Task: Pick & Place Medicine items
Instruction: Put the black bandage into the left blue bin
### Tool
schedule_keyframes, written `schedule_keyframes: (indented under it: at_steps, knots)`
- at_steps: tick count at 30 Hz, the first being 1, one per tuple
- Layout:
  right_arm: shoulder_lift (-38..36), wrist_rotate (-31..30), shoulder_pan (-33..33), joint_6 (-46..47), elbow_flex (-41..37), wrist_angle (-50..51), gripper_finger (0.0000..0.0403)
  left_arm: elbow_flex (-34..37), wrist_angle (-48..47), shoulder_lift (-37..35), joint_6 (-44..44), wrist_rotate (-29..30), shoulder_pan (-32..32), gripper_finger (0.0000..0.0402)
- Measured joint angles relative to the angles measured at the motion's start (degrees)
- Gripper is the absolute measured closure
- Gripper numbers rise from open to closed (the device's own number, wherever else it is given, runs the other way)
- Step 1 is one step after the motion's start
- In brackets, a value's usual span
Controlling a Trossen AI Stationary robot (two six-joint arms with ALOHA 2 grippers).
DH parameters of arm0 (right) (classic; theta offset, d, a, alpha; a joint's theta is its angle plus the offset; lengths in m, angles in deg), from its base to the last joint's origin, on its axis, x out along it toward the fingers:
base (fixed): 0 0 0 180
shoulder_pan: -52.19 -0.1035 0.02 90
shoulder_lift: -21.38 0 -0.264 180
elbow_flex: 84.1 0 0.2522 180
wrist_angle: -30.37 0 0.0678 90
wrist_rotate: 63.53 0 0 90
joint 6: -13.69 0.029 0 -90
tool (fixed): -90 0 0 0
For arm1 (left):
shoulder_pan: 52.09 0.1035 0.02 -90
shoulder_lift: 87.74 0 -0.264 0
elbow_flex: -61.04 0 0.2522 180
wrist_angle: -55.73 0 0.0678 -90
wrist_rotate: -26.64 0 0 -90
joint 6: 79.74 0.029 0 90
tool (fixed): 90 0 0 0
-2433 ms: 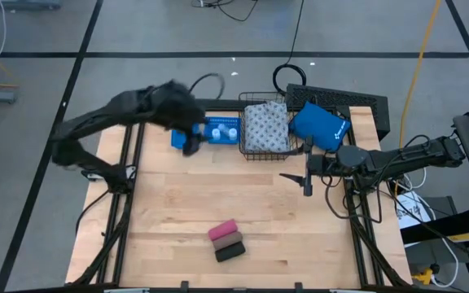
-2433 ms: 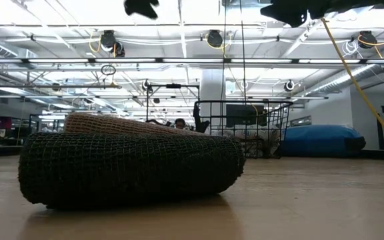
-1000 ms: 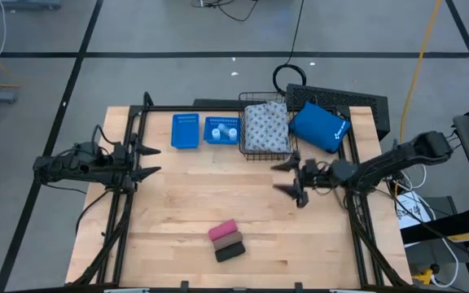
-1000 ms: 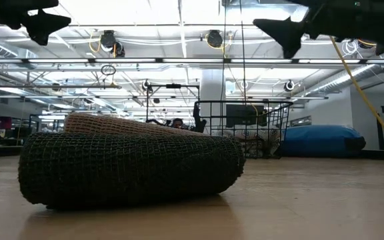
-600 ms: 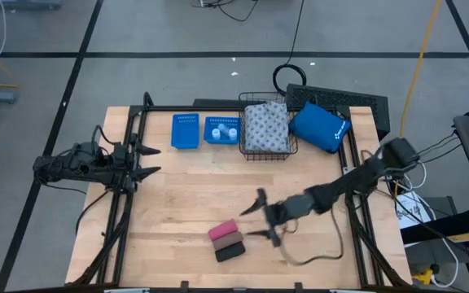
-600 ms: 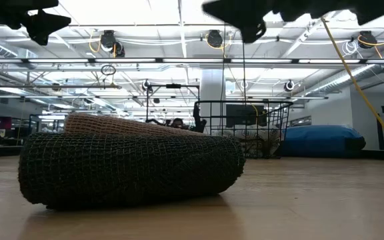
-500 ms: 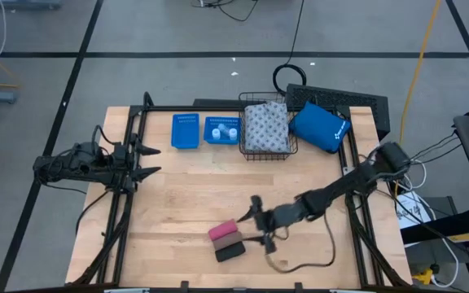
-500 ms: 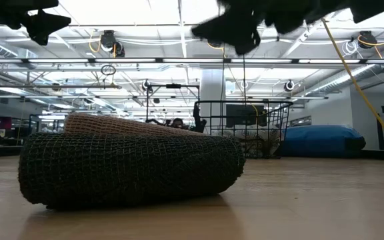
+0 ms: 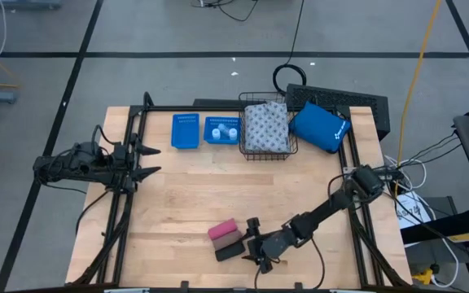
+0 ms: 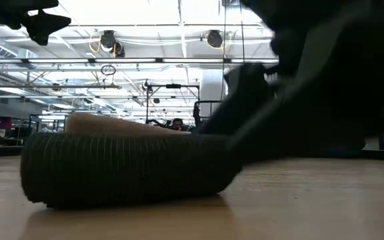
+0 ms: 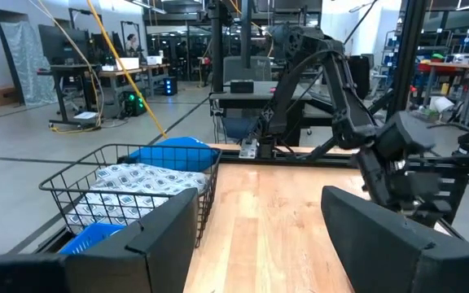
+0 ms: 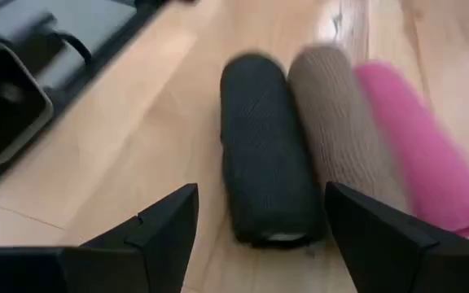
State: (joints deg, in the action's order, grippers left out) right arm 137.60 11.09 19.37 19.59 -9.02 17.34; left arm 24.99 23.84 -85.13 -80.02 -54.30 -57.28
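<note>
Three oblong rolls lie side by side on the wood near the table's front: pink (image 9: 222, 230), tan (image 12: 340, 130) and black (image 9: 230, 251). The black roll also shows in the right wrist view (image 12: 263, 155). My right gripper (image 9: 249, 242) is low at their right ends and open. Its fingers stand on either side of the black roll's end (image 12: 271, 232) without touching it. My left gripper (image 9: 151, 160) is open and empty at the table's left edge. Two white bottles (image 9: 225, 130) sit in a blue tray. The patterned pack (image 9: 265, 129) lies in the wire basket.
A second blue tray (image 9: 186, 130) stands at the back left. The wire basket (image 9: 293, 146) stands at the back centre, with a blue pouch (image 9: 320, 126) to its right. Black rails (image 9: 129, 195) run along both table sides. The middle of the table is bare wood.
My right gripper has swung from the right middle of the table toward the near edge and left. It has come down low to the right ends of the rolls and stayed open. The rolls have not moved.
</note>
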Motion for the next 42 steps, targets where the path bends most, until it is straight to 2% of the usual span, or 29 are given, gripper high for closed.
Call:
schedule_keyframes:
  at_steps: [5,9,13,19,24,29,31,33,35,37,39,41,42]
  knots:
    - [2.8,-1.4,0.1,1.1,0.1,-0.6,0.0153,0.0,0.0,0.0,0.0,0.0,0.0,0.0133]
    - [3.3,-2.7,0.1,1.1,0.1,-1.7,0.0174,0.0,0.0,0.0,0.0,0.0,0.0,0.0133]
    - [3.5,-2.7,0.2,-0.1,0.0,-5.6,0.0219,0.0,0.0,0.0,0.0,0.0,0.0,0.0133]
    - [2.9,-2.5,0.2,-2.6,-0.1,-9.1,0.0312,0.0,0.0,0.0,0.0,0.0,0.0,0.0133]
    - [-2.9,-2.4,0.2,-6.1,-0.1,-6.2,0.037,0.0,0.0,0.0,0.0,0.0,0.0,0.0133]
    - [-12.1,-3.1,0.5,-7.1,-0.1,5.6,0.0369,0.0,0.7,0.0,0.0,0.0,0.0,0.0133]
    - [-15.8,-5.3,1.1,-7.1,-0.2,10.1,0.0358,0.0,3.1,0.0,0.2,-0.3,0.0,0.0133]
    - [-19.4,-8.1,1.8,-6.9,-1.7,13.1,0.0347,1.7,8.6,0.9,1.3,-2.5,0.0,0.0133]
    - [-22.8,-10.0,2.8,-6.6,-4.5,13.9,0.0346,5.1,15.3,2.2,1.6,-7.0,0.0,0.0133]
    - [-26.3,-10.1,4.0,-6.6,-7.9,13.2,0.0351,9.9,26.1,4.5,0.9,-12.4,-0.1,0.0133]
    - [-29.7,-10.1,5.5,-5.9,-12.0,11.2,0.036,15.7,38.7,7.6,-1.4,-16.6,-0.1,0.0133]
    - [-32.7,-10.0,7.3,-3.6,-16.5,7.0,0.0366,21.4,51.7,12.0,-4.8,-18.3,-0.4,0.0133]
    - [-34.1,-9.9,8.1,-2.4,-18.9,4.6,0.0368,21.3,52.4,14.4,-6.4,-18.0,-0.8,0.0133]
